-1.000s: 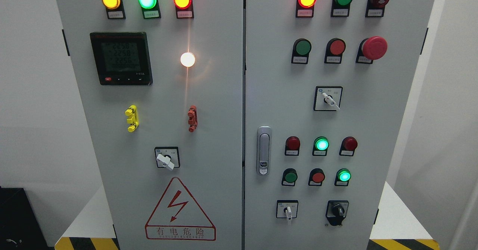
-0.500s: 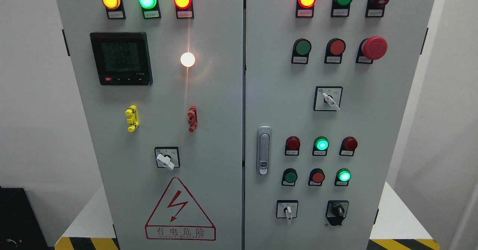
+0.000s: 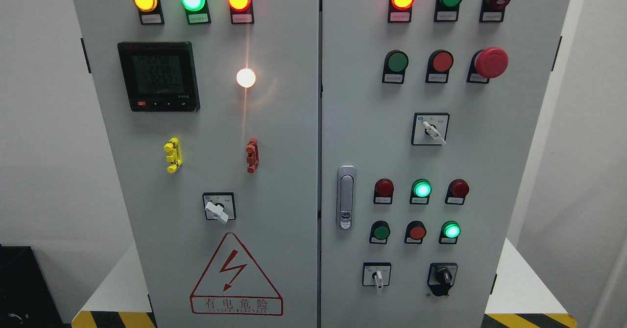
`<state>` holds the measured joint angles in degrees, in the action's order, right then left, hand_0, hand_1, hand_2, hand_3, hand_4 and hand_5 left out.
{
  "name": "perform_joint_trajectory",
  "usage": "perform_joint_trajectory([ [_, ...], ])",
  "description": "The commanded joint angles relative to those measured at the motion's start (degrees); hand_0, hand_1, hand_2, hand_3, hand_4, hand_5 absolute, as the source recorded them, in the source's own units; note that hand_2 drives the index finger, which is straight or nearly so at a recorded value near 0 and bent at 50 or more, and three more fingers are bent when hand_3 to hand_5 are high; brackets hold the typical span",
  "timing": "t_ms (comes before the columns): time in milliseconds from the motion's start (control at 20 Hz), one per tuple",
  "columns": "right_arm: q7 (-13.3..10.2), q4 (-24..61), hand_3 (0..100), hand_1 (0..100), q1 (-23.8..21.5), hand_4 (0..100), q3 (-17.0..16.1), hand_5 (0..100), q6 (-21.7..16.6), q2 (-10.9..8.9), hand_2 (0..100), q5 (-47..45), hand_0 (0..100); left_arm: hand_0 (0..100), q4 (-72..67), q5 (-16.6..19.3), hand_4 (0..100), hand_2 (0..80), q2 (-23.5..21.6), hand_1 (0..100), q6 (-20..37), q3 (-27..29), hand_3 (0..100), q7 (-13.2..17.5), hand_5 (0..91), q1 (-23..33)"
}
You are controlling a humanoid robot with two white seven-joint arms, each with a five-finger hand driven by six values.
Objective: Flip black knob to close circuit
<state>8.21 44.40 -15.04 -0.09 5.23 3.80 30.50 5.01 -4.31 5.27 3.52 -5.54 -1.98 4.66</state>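
Note:
The black knob (image 3: 443,276) sits on a black plate at the lower right of the grey control cabinet (image 3: 294,171), on the right door. Its handle points roughly straight up and down. Neither of my hands nor either arm shows anywhere in the head view.
To the knob's left is a white-handled selector (image 3: 377,276); above it are rows of red and green buttons and lit lamps (image 3: 451,231). A door latch (image 3: 346,198) sits by the centre seam. A red mushroom stop button (image 3: 491,62) juts out at upper right. Striped floor tape (image 3: 529,320) runs below.
None apart from the meter's digits flickering; the view has shifted by a pixel or so.

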Motion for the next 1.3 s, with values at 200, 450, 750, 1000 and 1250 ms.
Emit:
perform_joint_trajectory([
  [200, 3.6, 39.5, 64, 8, 0.0, 50, -4.8, 31, 0.2, -1.08, 42, 14.2, 0, 12, 0.0, 0.0, 0, 0.0, 0.0, 56, 0.0, 0.0, 0, 0.0, 0.0, 0.0],
  [450, 3.9, 50.6, 79, 8, 0.0, 67, -5.0, 58, 2.0, -0.9, 59, 18.8, 0, 12, 0.0, 0.0, 0, 0.0, 0.0, 56, 0.0, 0.0, 0, 0.0, 0.0, 0.0],
  [750, 4.4, 57.3, 98, 3, 2.4, 83, -6.1, 81, 2.2, -0.9, 81, 30.3, 0, 12, 0.0, 0.0, 0, 0.0, 0.0, 56, 0.0, 0.0, 0, 0.0, 0.0, 0.0],
  [1000, 8.0, 59.3, 100, 0, 8.0, 88, -6.6, 86, 9.3, -0.81, 86, 33.5, 0, 12, 0.0, 0.0, 0, 0.0, 0.0, 56, 0.0, 0.0, 0, 0.0, 0.0, 0.0],
  [1250, 9.3, 60.6, 100, 0, 11.9, 89, -6.3, 87, 9.9, -0.46, 86, 36.7, 0, 12, 0.0, 0.0, 0, 0.0, 0.0, 56, 0.0, 0.0, 0, 0.0, 0.0, 0.0],
])
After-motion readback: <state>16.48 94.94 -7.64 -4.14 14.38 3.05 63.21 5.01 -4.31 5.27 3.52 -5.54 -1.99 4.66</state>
